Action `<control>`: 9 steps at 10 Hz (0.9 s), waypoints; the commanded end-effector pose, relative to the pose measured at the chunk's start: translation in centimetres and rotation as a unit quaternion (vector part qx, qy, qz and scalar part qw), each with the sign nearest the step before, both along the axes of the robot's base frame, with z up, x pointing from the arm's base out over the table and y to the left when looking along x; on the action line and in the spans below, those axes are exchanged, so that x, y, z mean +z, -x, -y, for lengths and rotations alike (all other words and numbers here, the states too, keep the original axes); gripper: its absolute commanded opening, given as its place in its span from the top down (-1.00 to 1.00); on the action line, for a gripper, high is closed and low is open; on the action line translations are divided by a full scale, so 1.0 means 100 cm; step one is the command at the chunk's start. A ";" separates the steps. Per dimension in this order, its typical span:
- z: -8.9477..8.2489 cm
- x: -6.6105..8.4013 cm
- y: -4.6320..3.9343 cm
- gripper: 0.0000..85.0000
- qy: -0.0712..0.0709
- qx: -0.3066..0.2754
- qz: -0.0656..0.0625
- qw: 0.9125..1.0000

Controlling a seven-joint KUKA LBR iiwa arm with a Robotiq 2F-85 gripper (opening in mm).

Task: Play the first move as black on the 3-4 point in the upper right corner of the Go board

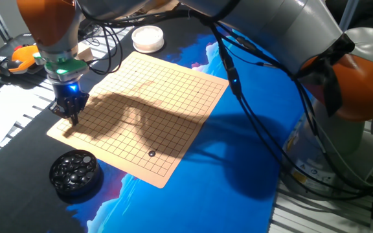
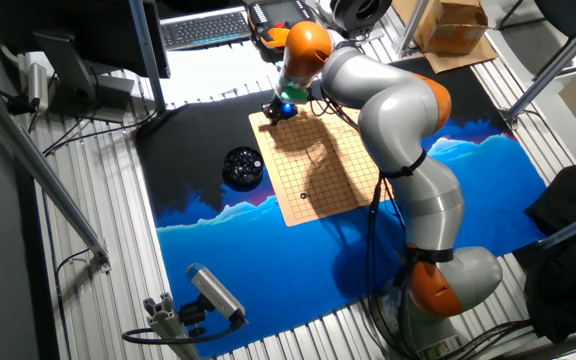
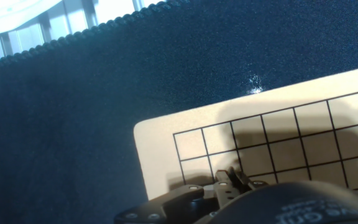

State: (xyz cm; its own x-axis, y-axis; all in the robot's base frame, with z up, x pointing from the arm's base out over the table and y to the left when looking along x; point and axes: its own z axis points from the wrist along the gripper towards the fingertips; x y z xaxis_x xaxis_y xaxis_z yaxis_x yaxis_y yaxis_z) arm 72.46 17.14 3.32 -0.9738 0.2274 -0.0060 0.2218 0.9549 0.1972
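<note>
The tan Go board (image 1: 167,90) lies on the dark mat. My gripper (image 1: 72,116) is down over the board's left corner, its tips just above the grid. In the hand view the gripper (image 3: 232,177) has its jaws pressed together about three lines in from the corner of the board (image 3: 303,106); whether a stone sits between them is hidden. One small black stone (image 1: 151,153) lies on the board near the front corner, and it also shows in the other fixed view (image 2: 304,195). The gripper (image 2: 276,112) is far from that stone.
A round black bowl of stones (image 1: 75,171) stands on the mat just off the board's left front edge. A white bowl (image 1: 147,39) stands beyond the far corner. The arm's cables (image 1: 238,84) hang over the board's right side. A keyboard (image 2: 203,28) lies behind.
</note>
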 end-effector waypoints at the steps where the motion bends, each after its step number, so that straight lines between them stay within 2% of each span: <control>1: 0.000 0.000 0.0000 0.60 0.000 0.000 0.000 1.000; 9: 0.001 0.000 0.0000 0.60 0.008 -0.002 0.002 1.000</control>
